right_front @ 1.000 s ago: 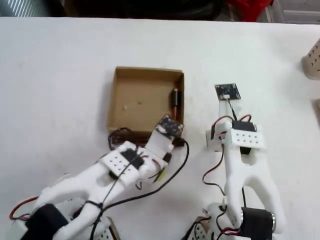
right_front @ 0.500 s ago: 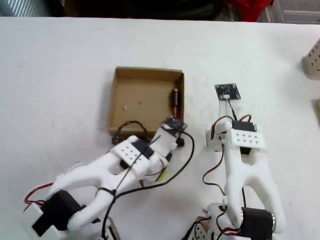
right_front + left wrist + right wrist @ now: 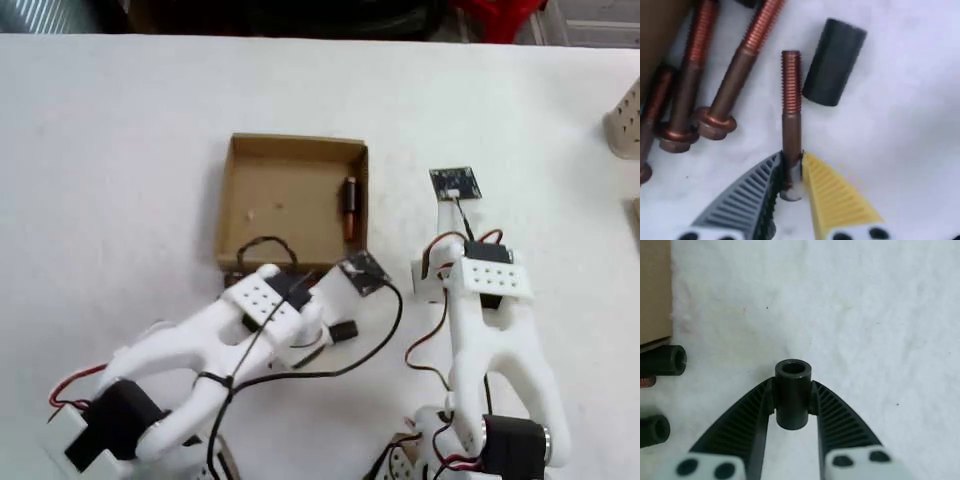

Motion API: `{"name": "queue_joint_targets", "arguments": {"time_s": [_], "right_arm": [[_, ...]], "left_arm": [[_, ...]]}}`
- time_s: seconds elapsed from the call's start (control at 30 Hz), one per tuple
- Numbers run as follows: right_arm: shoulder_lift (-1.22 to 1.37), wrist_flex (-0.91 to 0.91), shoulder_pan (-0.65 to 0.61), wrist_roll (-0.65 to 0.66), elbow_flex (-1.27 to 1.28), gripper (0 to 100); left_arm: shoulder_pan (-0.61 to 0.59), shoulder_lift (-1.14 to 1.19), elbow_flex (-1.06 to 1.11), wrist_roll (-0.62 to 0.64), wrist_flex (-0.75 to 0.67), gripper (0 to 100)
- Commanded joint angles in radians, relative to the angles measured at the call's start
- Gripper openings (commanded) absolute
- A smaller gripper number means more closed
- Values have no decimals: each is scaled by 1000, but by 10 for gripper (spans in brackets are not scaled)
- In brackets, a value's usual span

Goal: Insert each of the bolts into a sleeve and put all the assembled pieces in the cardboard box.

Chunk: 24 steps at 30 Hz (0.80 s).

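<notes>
White plastic left arm (image 3: 190, 350) & right arm (image 3: 490, 330), w/ black servo blocks. Thick black cable (image 3: 398, 312) loops behind left gripper (image 3: 792, 167), which has one grey ribbed finger (image 3: 740, 205) & one yellow ribbed finger (image 3: 835, 200). Right gripper (image 3: 792, 390): black ribbed fingers (image 3: 740, 430), white base w/ dark screw holes; red wires (image 3: 415, 350) behind it.

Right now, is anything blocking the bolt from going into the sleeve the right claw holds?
Nothing visible does. The sleeve in the right claw shows an open, empty bore; the bolt in the left claw has a bare threaded tip.
</notes>
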Motion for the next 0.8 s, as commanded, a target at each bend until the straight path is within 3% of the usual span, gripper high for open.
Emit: {"name": "queue_joint_targets", "arguments": {"time_s": [0.0, 0.17, 0.37, 0.53, 0.63, 0.77], "right_arm": [[-1, -15, 13, -9, -11, 17], [-1, -15, 13, -9, -9, 17], [-1, -16, 13, -9, -9, 17], [-1, -28, 15, -9, -6, 17], [-1, -28, 15, -9, -6, 17], [-1, -28, 15, -9, -3, 17]], "left_arm": [[-31, -2, -78, -147, 78, 22], [-81, -156, -43, -241, 97, 20], [-110, -584, 146, -313, 97, 20], [-323, -835, 238, -307, 115, 21], [-498, -909, 259, -204, 109, 22], [-690, -934, 265, 44, 49, 23]]}}
